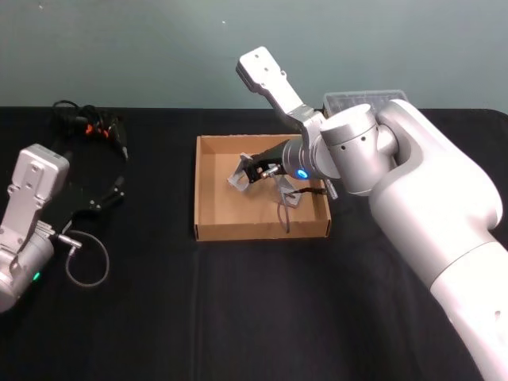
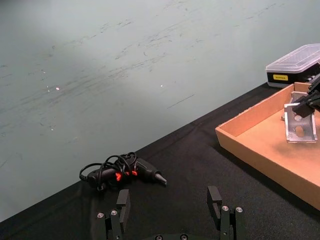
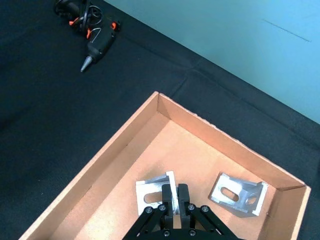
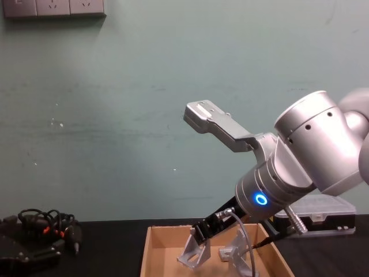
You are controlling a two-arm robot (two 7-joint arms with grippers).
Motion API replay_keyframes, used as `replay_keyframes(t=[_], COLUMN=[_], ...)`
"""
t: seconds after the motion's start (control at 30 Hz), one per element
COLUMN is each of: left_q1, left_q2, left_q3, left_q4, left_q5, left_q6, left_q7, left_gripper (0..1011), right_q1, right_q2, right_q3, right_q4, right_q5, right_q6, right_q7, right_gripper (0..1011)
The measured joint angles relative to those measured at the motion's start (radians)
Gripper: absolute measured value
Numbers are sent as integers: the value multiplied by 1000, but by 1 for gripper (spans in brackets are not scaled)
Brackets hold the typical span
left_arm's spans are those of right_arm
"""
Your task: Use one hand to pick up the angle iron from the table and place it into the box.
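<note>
The right gripper reaches down into the box with its fingers clamped on the upright flange of an angle iron, and from overhead the held piece sits toward the box's left half, low over the floor; whether it touches the cardboard I cannot tell. The right wrist camera makes the grip plain: two black fingertips pinch the silver plate between them, and just beside them, nearer the box's corner, a second bracket lies loose on the floor, apart from the gripper. From the chest the same arm slants down from the right, its blue ring glowing, and both brackets stand side by side behind the box's front wall. The left wrist camera catches the held iron from the side, hanging from the black fingers above the box's near wall, with a clear-lidded black case past it. The left gripper is parked well off to the left over the table, its jaws spread with nothing between them, and a glue gun with a coiled cord lies beyond it by the wall.
</note>
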Motion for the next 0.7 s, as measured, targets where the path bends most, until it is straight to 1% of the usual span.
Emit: replay_keyframes(t=[0.4,0.7], left_q1=[0,0], left_q2=[0,0], left_q3=[0,0], left_q4=[0,0], left_q5=[0,0], left_q6=[0,0], left_q7=[0,0], left_gripper=[1011,1011], right_q1=[-9,-11], right_q2=[-11,-12], right_q3=[21,23], right_q4=[16,16], right_q5=[-19,-25], right_q6=[-16,-16], right_q7=[9,9], right_gripper=[78,78])
